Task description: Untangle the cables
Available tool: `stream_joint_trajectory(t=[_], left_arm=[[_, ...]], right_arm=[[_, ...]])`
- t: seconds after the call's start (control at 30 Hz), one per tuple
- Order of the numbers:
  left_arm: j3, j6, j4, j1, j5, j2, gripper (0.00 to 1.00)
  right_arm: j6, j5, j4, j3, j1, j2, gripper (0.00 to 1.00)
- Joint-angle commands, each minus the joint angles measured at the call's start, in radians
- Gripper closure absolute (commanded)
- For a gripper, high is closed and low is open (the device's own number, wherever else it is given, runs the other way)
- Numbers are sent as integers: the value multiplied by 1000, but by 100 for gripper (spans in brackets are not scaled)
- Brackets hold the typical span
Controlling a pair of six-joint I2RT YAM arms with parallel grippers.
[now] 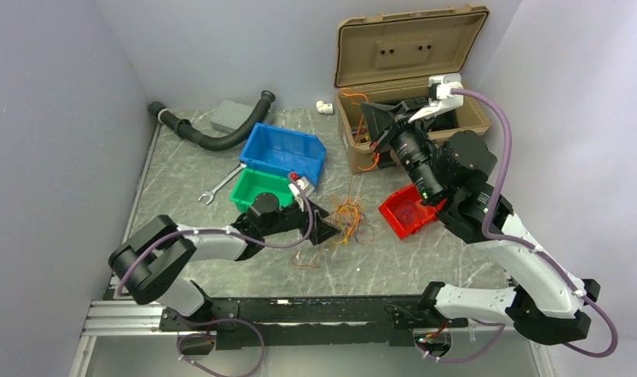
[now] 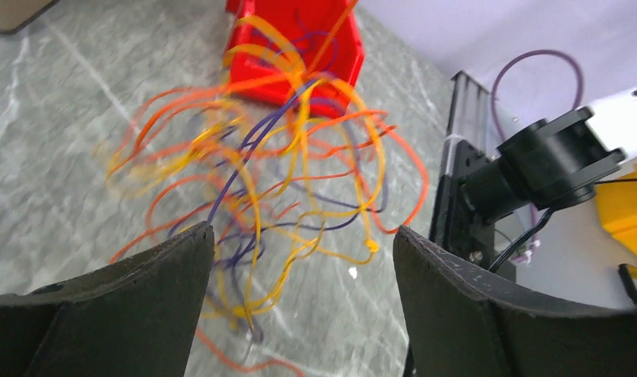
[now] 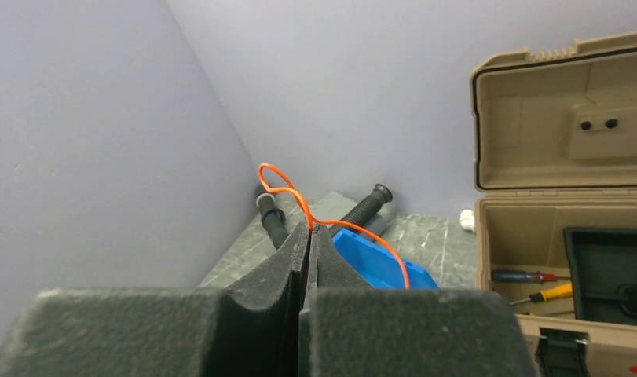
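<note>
The cables [image 1: 348,220] hang as a loose tangle of thin orange, yellow and purple wires above the marble table, left of the red bin [image 1: 409,210]. My left gripper [image 1: 321,228] sits low just left of them and is open. In the left wrist view the cables [image 2: 276,157] spread ahead of and partly between the wide-apart jaws of the left gripper [image 2: 303,236], which clamp nothing. My right gripper [image 1: 371,116] is raised in front of the tan toolbox [image 1: 409,71]. In the right wrist view that gripper [image 3: 309,228] is shut on one orange cable [image 3: 303,207] that loops above its tips.
A blue bin [image 1: 283,151] and a green bin [image 1: 256,188] stand behind the left gripper. A wrench [image 1: 221,184], a black corrugated hose [image 1: 213,133] and a grey block [image 1: 230,116] lie at the back left. The toolbox lid stands open, with tools inside [image 3: 527,276].
</note>
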Motion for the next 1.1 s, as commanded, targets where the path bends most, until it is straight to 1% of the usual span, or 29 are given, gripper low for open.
stream_joint_trajectory(t=[0.0, 0.07, 0.1, 0.13, 0.23, 0.27, 0.37, 0.47, 0.57, 0.67, 0.77, 0.83, 0.93, 0.97, 1.0, 1.03, 1.07], left_arm=[[80, -79, 234, -12, 113, 82, 15], [104, -88, 247, -13, 127, 123, 17], [114, -90, 251, -13, 134, 138, 23], [123, -91, 247, -13, 135, 156, 35], [124, -85, 182, -11, 78, 166, 90], [116, -81, 156, -10, 52, 164, 100], [60, -100, 117, 4, -36, 148, 100], [-12, -157, 152, 35, -40, 152, 100], [-82, -212, 201, 56, -30, 166, 100], [-138, -238, 213, 59, -48, 165, 100], [-176, -238, 200, 62, -72, 123, 100], [-174, -214, 144, 62, -89, 74, 100], [-134, -149, 14, 61, -104, -8, 100], [-120, -127, -28, 58, -109, -35, 94], [-106, -104, -67, 55, -113, -62, 80], [-94, -80, -90, 49, -119, -86, 59], [-84, -56, -104, 39, -126, -104, 42]], right_arm=[[18, -50, 43, 60, 2, 30, 100], [11, -49, 42, 79, 1, 48, 100], [6, -47, 40, 89, 0, 56, 100], [2, -45, 38, 103, 0, 62, 100], [-22, -24, 51, 117, 0, 68, 100], [-36, -10, 61, 123, 0, 67, 100], [-132, 40, 70, 206, 0, 87, 100], [-240, 97, 90, 300, 0, 108, 100], [-315, 137, 132, 334, 0, 106, 100], [-357, 171, 163, 320, -1, 86, 100], [-350, 178, 178, 259, 0, 54, 100], [-328, 176, 174, 218, 1, 35, 100], [-289, 168, 152, 168, 0, 15, 100], [-274, 160, 142, 155, 1, 15, 100], [-261, 152, 130, 146, 1, 14, 100], [-251, 145, 121, 138, 0, 15, 100], [-240, 141, 115, 132, 1, 19, 100]])
